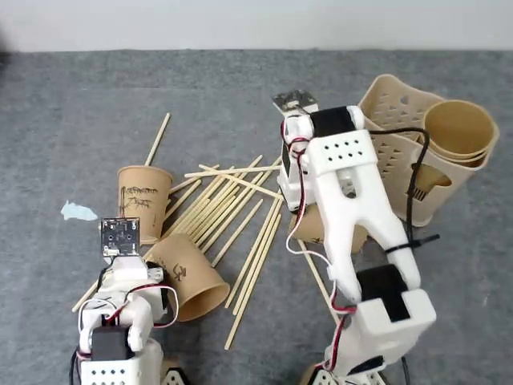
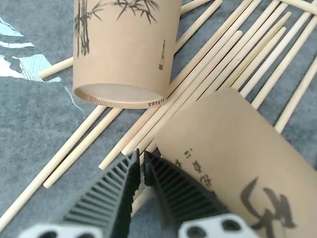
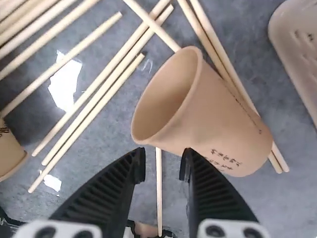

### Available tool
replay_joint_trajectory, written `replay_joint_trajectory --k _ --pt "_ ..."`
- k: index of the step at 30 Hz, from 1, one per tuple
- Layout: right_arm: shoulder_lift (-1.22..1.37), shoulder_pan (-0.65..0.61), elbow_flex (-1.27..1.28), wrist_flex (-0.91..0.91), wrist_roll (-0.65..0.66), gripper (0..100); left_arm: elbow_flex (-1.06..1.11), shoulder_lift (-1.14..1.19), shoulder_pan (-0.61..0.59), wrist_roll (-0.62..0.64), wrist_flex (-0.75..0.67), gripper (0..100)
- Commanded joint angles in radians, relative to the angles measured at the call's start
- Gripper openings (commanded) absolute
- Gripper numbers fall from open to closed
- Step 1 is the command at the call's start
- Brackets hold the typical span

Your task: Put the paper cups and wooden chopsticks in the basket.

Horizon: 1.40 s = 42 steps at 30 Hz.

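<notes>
Grey cloth (image 1: 72, 104) covers the table. Loose wooden chopsticks (image 1: 232, 210) lie fanned across the middle of the high view, none of them in the basket, and one stray chopstick (image 1: 157, 138) sits apart toward the upper left. The beige plastic basket (image 1: 390, 112) stands at the upper right and holds a nest of stacked cups (image 1: 457, 128).

Three paper cups are on the cloth. A bamboo-printed cup (image 1: 144, 200) lies left of centre with chopsticks running under it; in the left wrist view its recessed base faces the left gripper (image 2: 140, 166). A second cup (image 1: 188, 277) lies on its side at the lower left, its wide mouth turned toward the bottom of the frame, just beside the left arm. A third cup (image 3: 198, 114) lies on its side across some chopsticks, near the basket and partly hidden under the right arm in the high view.

The left gripper is low over the chopsticks between the first two cups, its ridged black jaws pressed almost together with only a thin slit left. A chopstick shows through that slit, but I cannot tell whether it is pinched.

The right gripper (image 3: 162, 162) has its jaws spread apart and holds nothing. The mouth of the third cup opens toward the upper left in the right wrist view, and one chopstick lies on the cloth beneath the gap.

A pale blue paper scrap (image 1: 78, 211) lies at the left, near the bamboo-printed cup.
</notes>
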Motion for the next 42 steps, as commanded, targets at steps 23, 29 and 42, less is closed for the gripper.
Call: replay_joint_trajectory --k 23,29,42 --pt "0.038 -0.018 -0.215 0.039 0.009 14.0 -0.008 -0.011 0.003 0.005 0.005 1" --pt "-0.05 -0.104 -0.115 0.041 0.135 14.0 -0.008 -0.011 0.003 0.005 0.005 1" --pt "-0.527 -0.328 0.459 -0.102 0.16 13.9 -0.008 -0.011 0.003 0.005 0.005 1"
